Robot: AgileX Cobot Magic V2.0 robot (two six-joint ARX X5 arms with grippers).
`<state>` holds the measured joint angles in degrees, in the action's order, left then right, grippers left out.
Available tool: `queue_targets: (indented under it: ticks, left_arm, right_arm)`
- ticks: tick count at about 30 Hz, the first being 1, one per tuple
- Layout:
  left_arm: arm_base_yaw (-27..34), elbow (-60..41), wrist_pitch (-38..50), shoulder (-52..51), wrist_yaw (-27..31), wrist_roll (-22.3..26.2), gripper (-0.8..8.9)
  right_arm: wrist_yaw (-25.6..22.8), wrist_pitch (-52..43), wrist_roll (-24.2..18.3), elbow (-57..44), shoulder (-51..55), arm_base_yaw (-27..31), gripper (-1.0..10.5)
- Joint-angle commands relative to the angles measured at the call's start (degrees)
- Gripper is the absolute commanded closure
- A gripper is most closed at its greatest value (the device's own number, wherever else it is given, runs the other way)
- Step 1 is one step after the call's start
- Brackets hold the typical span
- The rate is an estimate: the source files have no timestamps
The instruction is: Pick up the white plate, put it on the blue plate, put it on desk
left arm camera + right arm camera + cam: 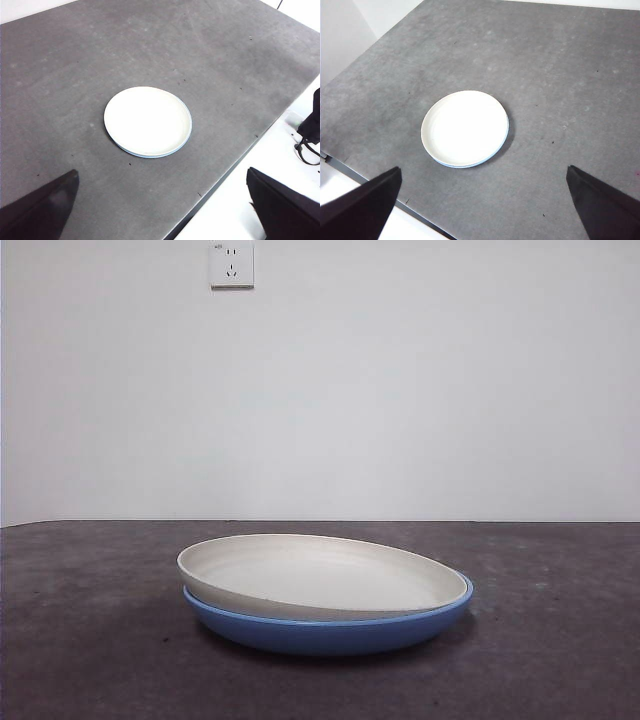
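The white plate [320, 575] lies inside the blue plate [330, 632], slightly tilted and shifted to the left, on the dark grey desk [90, 640]. In the left wrist view the white plate [147, 121] covers the blue plate, of which only a thin rim [150, 156] shows. The right wrist view shows the same stack [465, 128] with a thin blue edge [465, 165]. My left gripper [165, 210] is open and empty, high above the desk and well back from the plates. My right gripper [482, 205] is also open, empty and well back from the plates.
A wall socket [231, 265] sits on the white wall behind. The desk's edge [220, 190] runs close to the left gripper, with a black object [310, 130] beyond it on the white floor. The desk's other edge [350, 170] shows in the right wrist view.
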<state>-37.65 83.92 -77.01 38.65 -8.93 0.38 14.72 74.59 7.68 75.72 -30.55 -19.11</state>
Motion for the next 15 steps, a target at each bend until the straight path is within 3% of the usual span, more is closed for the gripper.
queue_targets:
  ticks: [1,3,4,5,15]
  left_arm:
    - [-0.3,0.9,0.1,0.2,0.1,0.2,3.01]
    - [-0.3,0.9,-0.4,0.2,0.1,0.3,7.05]
    - [-0.3,0.9,-0.5,0.2,0.1,0.3,8.30]
    - [-0.3,0.9,-0.4,0.2,0.1,0.2,7.80]
    - [-0.3,0.9,-0.6,0.2,0.1,0.2,7.97]
  right_arm:
    - [-0.1,-0.3,-0.6,1.1,-0.2,-0.3,4.0]
    - [0.2,0.0,-0.6,1.1,-0.2,-0.3,7.7]
    - [0.2,0.0,-0.7,1.1,-0.2,-0.3,9.4]
    - [0.2,0.0,-0.7,1.1,-0.2,-0.3,9.2]
    - [0.2,-2.5,-0.7,1.1,-0.2,-0.3,9.2]
